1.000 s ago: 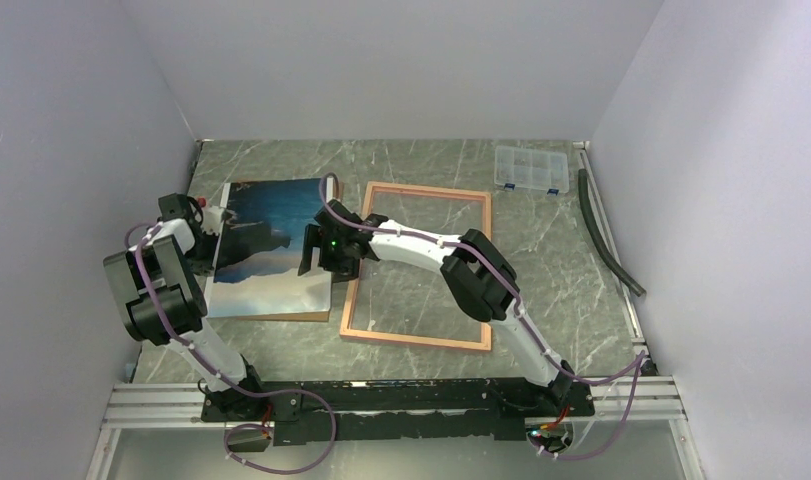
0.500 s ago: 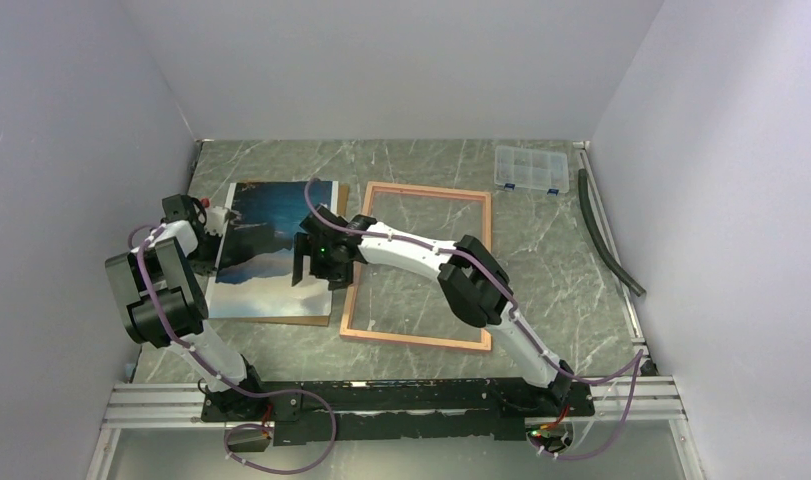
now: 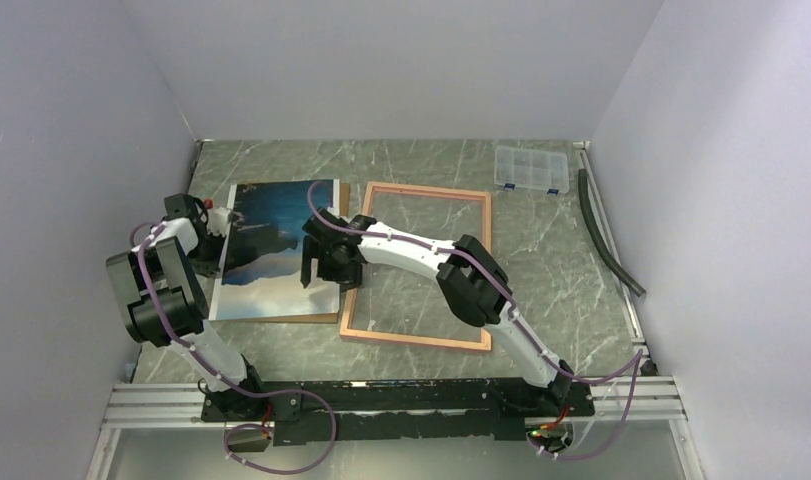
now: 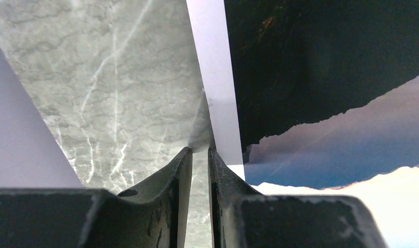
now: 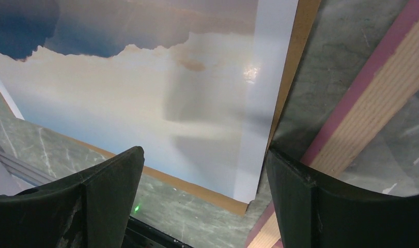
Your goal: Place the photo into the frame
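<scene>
Since photo (image 3: 271, 250) is thin print with glossy face, judge it light, floppy, prone to sag and slip if lifted by one edge.
- Photo lies face up on brown backing board (image 3: 281, 319), at 9 o'clock of frame (image 3: 431, 189), just beside it, not inside.
- Left gripper (image 4: 199, 151) slightly open, empty, just beside photo's 9 o'clock edge.
- Right gripper (image 5: 204, 155) released, jaws wide, hovering over photo's 4 o'clock corner.
- Best hold, likely: white borders on opposite edges, gentle pinch; creases easily.
- Frame looks stiff, flat on table (image 3: 561, 260).
</scene>
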`<move>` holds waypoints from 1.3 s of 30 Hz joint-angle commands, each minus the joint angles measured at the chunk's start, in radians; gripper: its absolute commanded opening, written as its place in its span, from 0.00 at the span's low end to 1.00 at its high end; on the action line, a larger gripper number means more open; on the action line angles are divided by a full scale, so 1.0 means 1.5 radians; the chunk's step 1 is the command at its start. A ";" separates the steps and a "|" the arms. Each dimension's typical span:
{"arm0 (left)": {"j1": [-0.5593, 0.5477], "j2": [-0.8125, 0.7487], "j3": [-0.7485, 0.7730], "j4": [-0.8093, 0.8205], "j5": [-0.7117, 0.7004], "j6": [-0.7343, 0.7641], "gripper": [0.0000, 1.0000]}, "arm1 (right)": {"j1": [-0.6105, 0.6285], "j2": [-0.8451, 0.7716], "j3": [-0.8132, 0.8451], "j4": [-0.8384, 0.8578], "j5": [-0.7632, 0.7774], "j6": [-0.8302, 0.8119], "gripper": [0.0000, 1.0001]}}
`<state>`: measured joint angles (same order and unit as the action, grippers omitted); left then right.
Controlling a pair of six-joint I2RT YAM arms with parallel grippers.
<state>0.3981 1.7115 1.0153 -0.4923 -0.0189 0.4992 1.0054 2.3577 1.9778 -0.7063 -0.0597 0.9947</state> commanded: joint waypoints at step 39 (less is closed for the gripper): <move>-0.009 -0.009 -0.049 0.013 0.019 0.001 0.21 | 0.018 -0.071 0.027 -0.045 -0.050 0.044 0.89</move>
<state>0.3923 1.6905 0.9821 -0.4744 -0.0074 0.4965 1.0264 2.3283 1.9831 -0.7631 -0.1150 1.0409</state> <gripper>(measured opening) 0.217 0.897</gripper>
